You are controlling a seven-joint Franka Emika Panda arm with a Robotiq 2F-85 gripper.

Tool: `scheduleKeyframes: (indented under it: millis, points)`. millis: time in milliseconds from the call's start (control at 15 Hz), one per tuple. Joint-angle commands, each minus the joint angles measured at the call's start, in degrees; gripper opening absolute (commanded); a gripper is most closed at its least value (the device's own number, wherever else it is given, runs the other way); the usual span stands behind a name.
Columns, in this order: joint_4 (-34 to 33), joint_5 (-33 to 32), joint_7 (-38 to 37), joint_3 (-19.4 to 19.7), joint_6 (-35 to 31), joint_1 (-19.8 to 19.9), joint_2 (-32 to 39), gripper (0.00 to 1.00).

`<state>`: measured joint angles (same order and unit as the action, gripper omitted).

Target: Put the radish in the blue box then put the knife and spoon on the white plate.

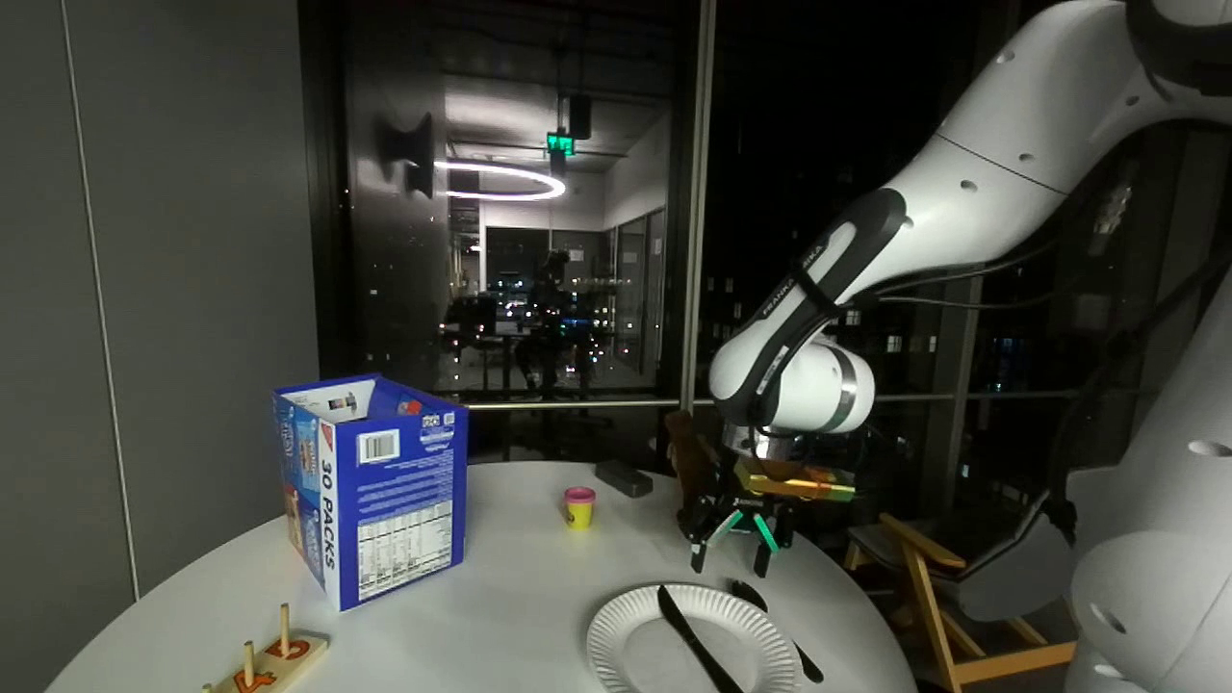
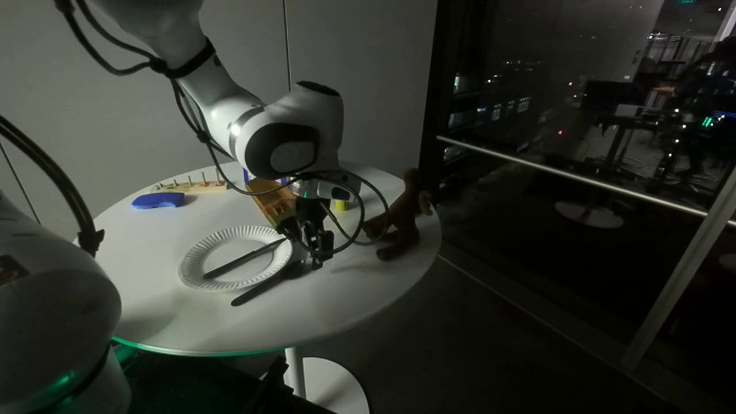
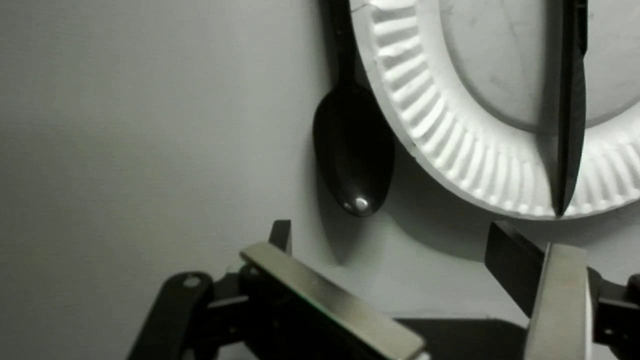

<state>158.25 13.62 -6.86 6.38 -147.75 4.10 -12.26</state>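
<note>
"Spoon (image 3: 352, 135) is looking like the live play! It's lying on the tabletop (image 1: 500, 626) just beside the white plate (image 1: 616, 626), and an exterior view is placing it between that rim and the right-hand edge."

"And your pincer (image 1: 730, 560)?"

"I'm holding it wide, fingertips (image 3: 510, 260) gripping nothing, and the spoon's bowl is pointing toward my pincer!"

"How's the rest standing?"

"Knife (image 3: 572, 100) is lying across the plate, tip at the rim, so that leg is looking done. Blue box (image 1: 409, 481) is standing by the left edge in that exterior view; no radish is showing, so I'm not calling that one."

"So how are you playing the grab?"

"I'm planning on shading over toward the right-hand edge, because the spoon is sitting nearer my outer finger and my inner one could be landing on the plate. I'm favouring the bowl: the handle is running close along the rim, maybe touching, while the rim is curving away by the bowl's tip."

"And the squeeze?"

"Low and gentle! I'm wanting both tips skimming the tabletop either side of that smooth bowl, since a high pinch is probably slipping off, then lifting straight and laying it alongside the knife without nudging it."
</note>
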Motion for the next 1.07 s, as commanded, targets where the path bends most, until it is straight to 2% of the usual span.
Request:
scheduleKeyframes:
  millis: [0,333,533,867,1000]
  points:
    - [-0.03,0.63,-2.88,-1.31,-2.68,-0.07,1.94,1.00]
    - [-0.05,-2.11,-10.19,-2.79,-3.93,0.93,2.91,1.00]
    - [-0.08,-5.76,-17.48,-3.94,-3.64,2.13,2.99,1.00]
    - [-0.08,-11.13,-25.97,-4.86,-0.67,3.98,2.32,1.00]
    - [-0.21,-11.98,-27.25,-4.97,1.44,4.11,1.88,1.00]
